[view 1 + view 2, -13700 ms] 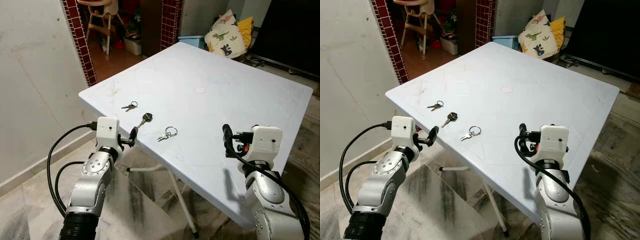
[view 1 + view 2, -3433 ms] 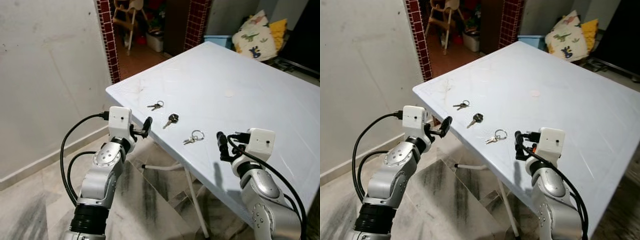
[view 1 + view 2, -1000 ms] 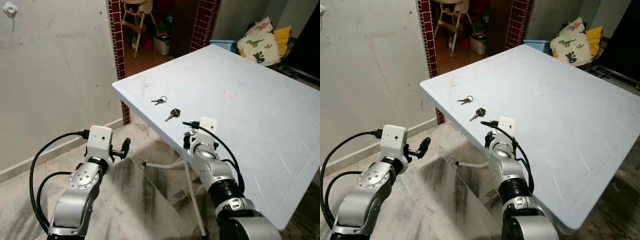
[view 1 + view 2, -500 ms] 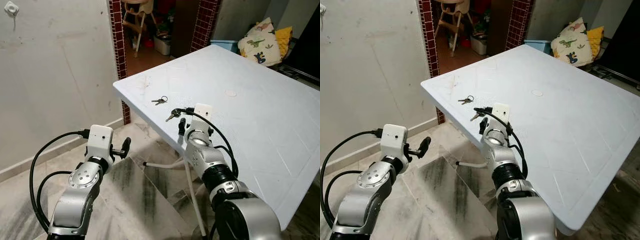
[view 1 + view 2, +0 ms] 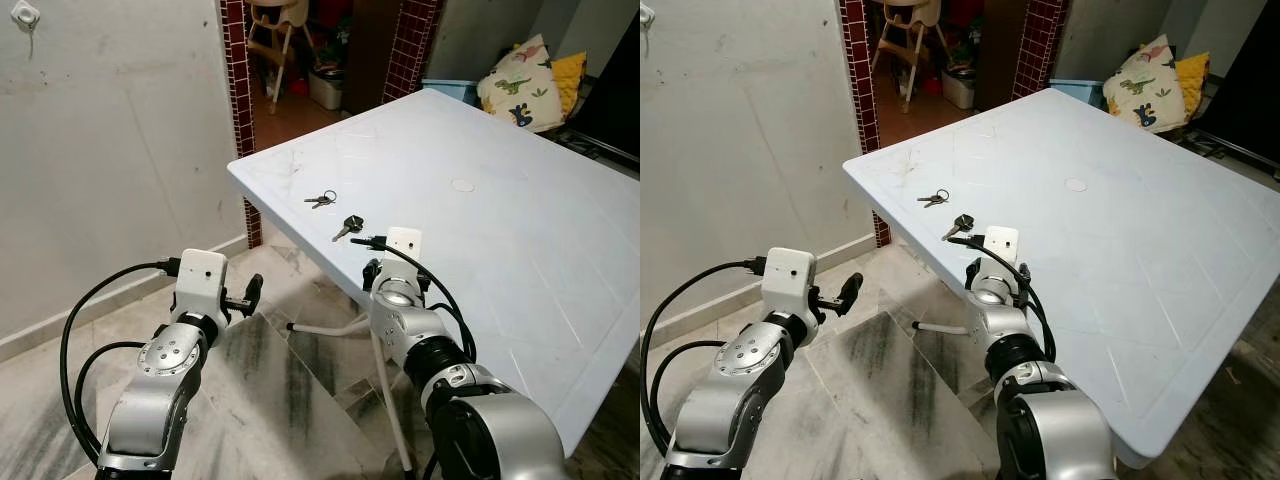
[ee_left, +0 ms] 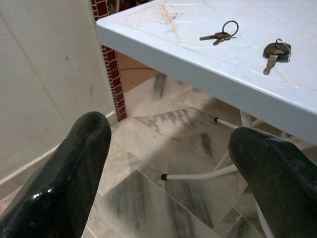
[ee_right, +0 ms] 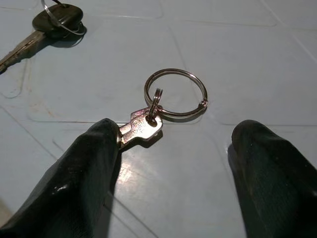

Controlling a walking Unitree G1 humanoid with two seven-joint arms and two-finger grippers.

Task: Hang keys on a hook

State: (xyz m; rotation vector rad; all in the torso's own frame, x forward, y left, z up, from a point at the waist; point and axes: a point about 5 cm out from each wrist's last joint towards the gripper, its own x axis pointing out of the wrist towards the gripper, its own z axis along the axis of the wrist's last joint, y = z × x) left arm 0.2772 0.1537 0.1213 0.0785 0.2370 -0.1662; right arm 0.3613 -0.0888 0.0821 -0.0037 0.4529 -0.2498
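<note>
A silver key on a ring [image 7: 173, 94] lies on the white table [image 5: 500, 230] near its front edge. My right gripper [image 7: 176, 136] is open just over it, one finger [image 7: 94, 168] covering the blade's end and the other off to the side. In the eye views that gripper [image 5: 369, 272] hides this key. A black-headed key [image 5: 347, 226] and a small key pair [image 5: 320, 199] lie farther along the edge. A white hook [image 5: 22, 15] is fixed high on the wall at left. My left gripper [image 5: 250, 294] hangs open over the floor, off the table.
The table's corner [image 5: 232, 168] points toward a brick-framed doorway [image 5: 235, 60] with a high chair behind. Marble floor [image 5: 290, 400] lies below my arms. Cushions [image 5: 520, 85] sit beyond the table's far side. The table's white leg [image 5: 330, 325] runs under the edge.
My right gripper, raised half a second ago, has dropped back toward the table edge over the silver key. The left arm moved away from the table edge earlier.
</note>
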